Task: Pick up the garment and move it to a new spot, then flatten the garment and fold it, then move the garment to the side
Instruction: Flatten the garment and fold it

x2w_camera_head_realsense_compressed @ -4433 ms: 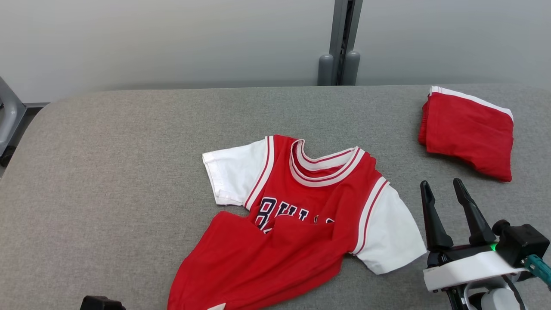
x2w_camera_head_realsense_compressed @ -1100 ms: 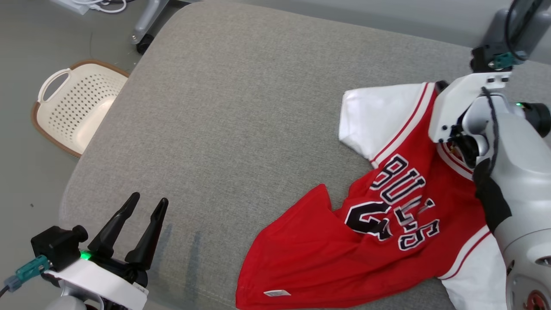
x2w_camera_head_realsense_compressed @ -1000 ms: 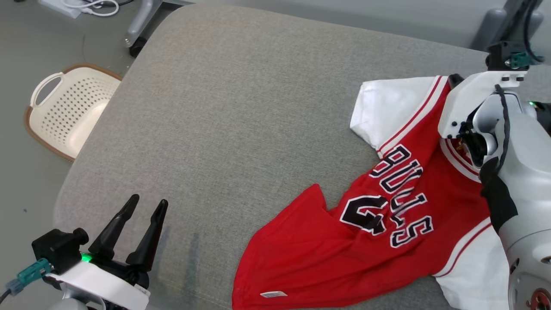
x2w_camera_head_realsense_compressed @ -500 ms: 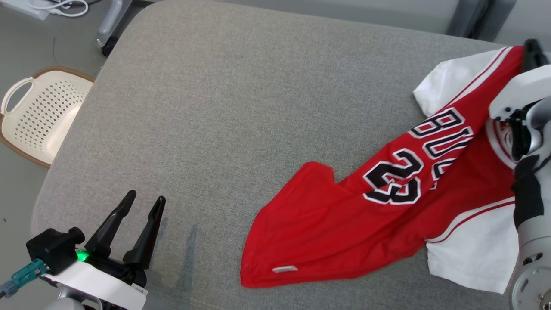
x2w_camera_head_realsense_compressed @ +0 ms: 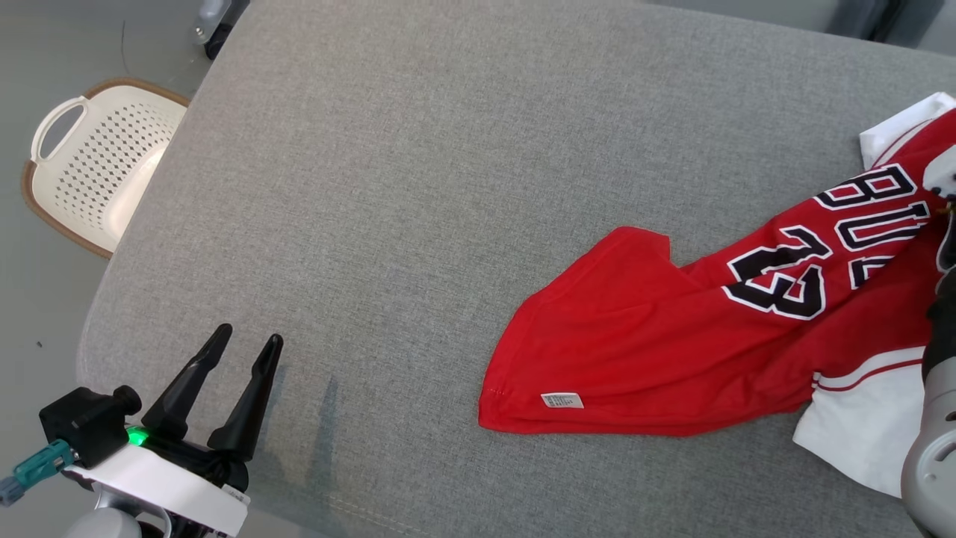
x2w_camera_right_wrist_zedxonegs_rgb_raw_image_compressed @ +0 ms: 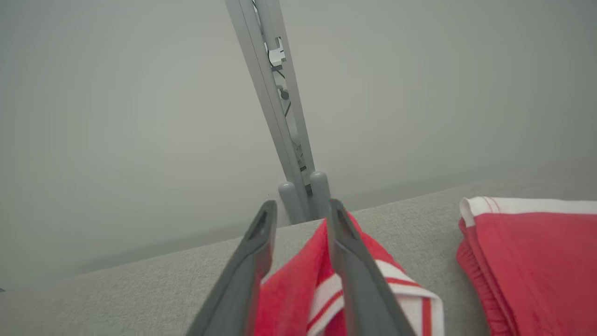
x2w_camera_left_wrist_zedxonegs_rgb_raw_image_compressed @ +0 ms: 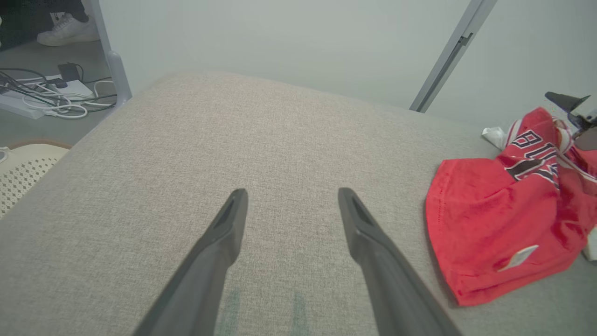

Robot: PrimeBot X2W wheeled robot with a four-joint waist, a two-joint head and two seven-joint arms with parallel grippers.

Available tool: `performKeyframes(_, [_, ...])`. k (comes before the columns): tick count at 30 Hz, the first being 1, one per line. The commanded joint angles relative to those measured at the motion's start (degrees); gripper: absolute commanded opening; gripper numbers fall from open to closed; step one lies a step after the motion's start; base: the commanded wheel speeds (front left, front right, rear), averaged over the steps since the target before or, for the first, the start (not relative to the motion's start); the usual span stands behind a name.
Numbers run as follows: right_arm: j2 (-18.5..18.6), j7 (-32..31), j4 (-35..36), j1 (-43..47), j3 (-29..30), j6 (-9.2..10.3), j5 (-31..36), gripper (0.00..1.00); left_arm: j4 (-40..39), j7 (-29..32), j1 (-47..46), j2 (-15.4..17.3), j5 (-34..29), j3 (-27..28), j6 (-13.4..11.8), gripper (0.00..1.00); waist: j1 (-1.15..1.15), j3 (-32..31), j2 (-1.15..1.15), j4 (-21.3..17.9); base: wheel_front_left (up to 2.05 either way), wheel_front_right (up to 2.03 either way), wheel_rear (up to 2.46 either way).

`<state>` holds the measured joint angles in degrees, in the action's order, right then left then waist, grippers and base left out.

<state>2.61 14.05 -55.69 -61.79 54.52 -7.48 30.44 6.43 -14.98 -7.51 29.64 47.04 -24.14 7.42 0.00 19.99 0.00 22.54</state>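
Grey padded table [x2w_camera_head_realsense_compressed: 418, 187]: is spanning the head view, its rounded corner lying nearest the left arm. Red jersey [x2w_camera_head_realsense_compressed: 672, 351], the garment to be moved: is lying on the right part of the table, front up, black-and-white lettering and the number 23 showing, hem pointing toward the table's middle, body creased and partly bunched, one white sleeve hanging toward the near edge. Folded red garment [x2w_camera_right_wrist_zedxonegs_rgb_raw_image_compressed: 536, 252] with white trim: is resting on the table just beside the jersey's collar end, apart from it. Cream perforated basket [x2w_camera_head_realsense_compressed: 97, 164]: is sitting on the floor off the table's left corner. Left gripper [x2w_camera_head_realsense_compressed: 250, 335]: is hovering over the near left corner, fingers spread wide, holding nothing and touching nothing, well apart from the jersey. Right gripper [x2w_camera_right_wrist_zedxonegs_rgb_raw_image_compressed: 299, 210]: is standing at the jersey's collar end, fingers parted only narrowly, with red cloth and white-striped trim rising between them. White label [x2w_camera_head_realsense_compressed: 562, 400]: is lying on the hem, facing up.
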Motion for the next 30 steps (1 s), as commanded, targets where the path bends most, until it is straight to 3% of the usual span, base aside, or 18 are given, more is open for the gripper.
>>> performKeyframes(1, [0.56,0.36,-1.1,-0.68,0.84,-0.03,1.97,1.0,0.37,-0.23,-0.5,0.01,0.3,-0.04,0.12,1.0,0.0,-0.84,0.0,-0.36,0.0,0.0,0.0])
performKeyframes(10, [0.49,1.21,-8.89,-1.77,-1.51,-0.02,4.44,1.0,0.67,-0.23,2.1,-0.71,-1.92,0.61,0.11,1.0,0.0,-6.87,0.0,-5.2,0.0,0.0,0.0])
performKeyframes(16, [0.38,1.2,-11.99,-3.16,-10.2,-0.02,-1.61,1.0,0.22,-0.23,4.07,-1.22,-3.46,1.48,-1.2,1.0,0.0,-10.9,0.0,-9.53,0.0,0.0,0.0])
performKeyframes(21, [0.45,1.2,-13.81,-2.46,-22.34,-0.02,-12.46,1.0,-1.22,0.17,5.6,-1.43,-3.69,1.52,-3.54,1.0,0.0,-13.8,0.0,-12.73,0.0,0.0,0.0])
performKeyframes(22, [0.45,1.2,-13.81,-2.46,-22.34,-0.02,-12.46,1.0,-1.22,0.17,5.6,-1.43,-3.69,1.52,-3.54,1.0,0.0,-13.8,0.0,-12.73,0.0,0.0,0.0])
performKeyframes(25, [0.4,1.09,-11.72,0.75,-31.94,-0.02,-21.6,1.0,-1.82,0.55,6.49,-1.53,-3.54,1.73,-4.93,1.0,0.0,-15.32,0.0,-14.57,0.0,0.0,0.0])
performKeyframes(30, [0.45,1.1,2.63,13.67,-47.67,-0.02,-36.89,1.0,-3.08,0.58,8.44,-1.46,-3.12,2.54,-7.24,1.0,0.0,-17.47,0.0,-17.91,0.0,0.0,0.0])
